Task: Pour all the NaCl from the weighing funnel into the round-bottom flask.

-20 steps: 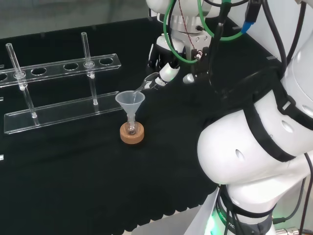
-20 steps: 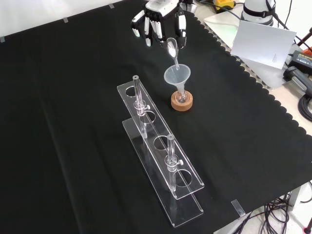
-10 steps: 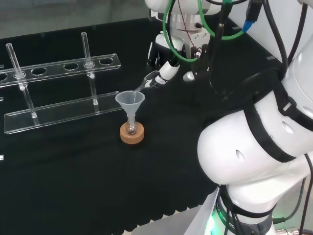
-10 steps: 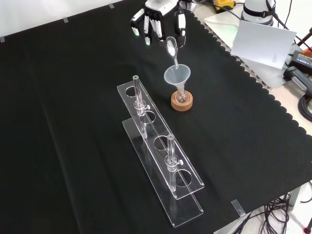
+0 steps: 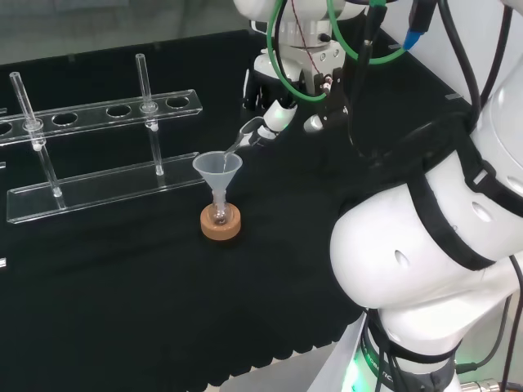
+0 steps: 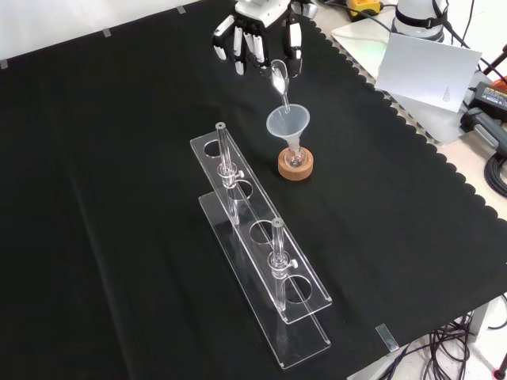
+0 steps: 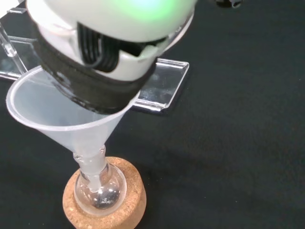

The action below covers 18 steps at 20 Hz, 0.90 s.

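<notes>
One small round-bottom flask [image 6: 295, 160] sits on a cork ring [image 6: 295, 166] right of centre in the front view, a little above the middle of the frame. A translucent plastic funnel [image 6: 287, 123] stands in its neck. In the wrist view a little grainy material lies at the bottom of the flask's bulb [image 7: 101, 193].

The hand [image 6: 255, 33] comes in at the top centre of the front view. Its thumb and a finger pinch the clear weighing funnel [image 6: 280, 81], while the other fingers hang relaxed. The weighing funnel tilts steeply down, with its narrow tip just at the rim of the plastic funnel; whether it touches is not clear.

In the head view the same pair stands at centre left, the weighing funnel [image 5: 243, 140] slanting down from the hand [image 5: 274, 118] to the funnel's mouth [image 5: 217, 167]. A clear acrylic tube rack [image 6: 261, 265] stretches toward the lower middle of the front view, holding two glass tubes.
</notes>
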Each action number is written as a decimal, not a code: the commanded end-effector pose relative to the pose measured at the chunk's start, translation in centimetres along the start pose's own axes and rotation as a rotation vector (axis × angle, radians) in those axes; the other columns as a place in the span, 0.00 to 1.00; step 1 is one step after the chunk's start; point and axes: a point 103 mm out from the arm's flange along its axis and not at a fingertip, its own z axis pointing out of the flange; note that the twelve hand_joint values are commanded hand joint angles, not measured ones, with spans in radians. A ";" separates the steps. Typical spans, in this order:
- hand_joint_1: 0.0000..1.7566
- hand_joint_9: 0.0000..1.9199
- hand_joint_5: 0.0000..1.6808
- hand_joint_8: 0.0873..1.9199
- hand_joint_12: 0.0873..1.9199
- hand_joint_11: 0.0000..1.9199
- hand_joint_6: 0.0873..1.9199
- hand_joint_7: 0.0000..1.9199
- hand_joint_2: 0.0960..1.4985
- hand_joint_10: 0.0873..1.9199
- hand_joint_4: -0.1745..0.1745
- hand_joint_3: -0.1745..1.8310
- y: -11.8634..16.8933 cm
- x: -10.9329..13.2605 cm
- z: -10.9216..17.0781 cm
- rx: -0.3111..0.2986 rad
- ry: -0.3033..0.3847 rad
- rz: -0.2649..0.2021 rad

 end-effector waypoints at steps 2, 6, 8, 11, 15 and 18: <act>0.66 0.54 0.96 0.00 0.76 0.00 0.00 0.90 0.33 0.07 1.00 0.43 0.6 -0.1 -0.3 0.010 -0.026 -0.024; 0.66 0.54 0.96 0.00 0.76 0.00 0.00 0.90 0.33 0.07 1.00 0.43 0.6 -0.2 -0.4 0.014 -0.036 -0.029; 0.66 0.54 0.96 0.00 0.76 0.00 0.00 0.90 0.33 0.07 1.00 0.43 0.7 -0.2 -0.5 0.015 -0.037 -0.031; 0.66 0.54 0.96 0.00 0.76 0.00 0.00 0.90 0.33 0.07 1.00 0.43 0.8 -0.3 -0.7 0.010 -0.040 -0.036; 0.66 0.54 0.96 0.00 0.75 0.00 0.00 0.90 0.32 0.07 1.00 0.44 0.6 -0.6 -1.3 0.015 -0.050 -0.040; 0.66 0.54 0.96 0.00 0.75 0.00 0.00 0.90 0.32 0.07 1.00 0.44 0.5 -0.6 -1.5 0.026 -0.059 -0.043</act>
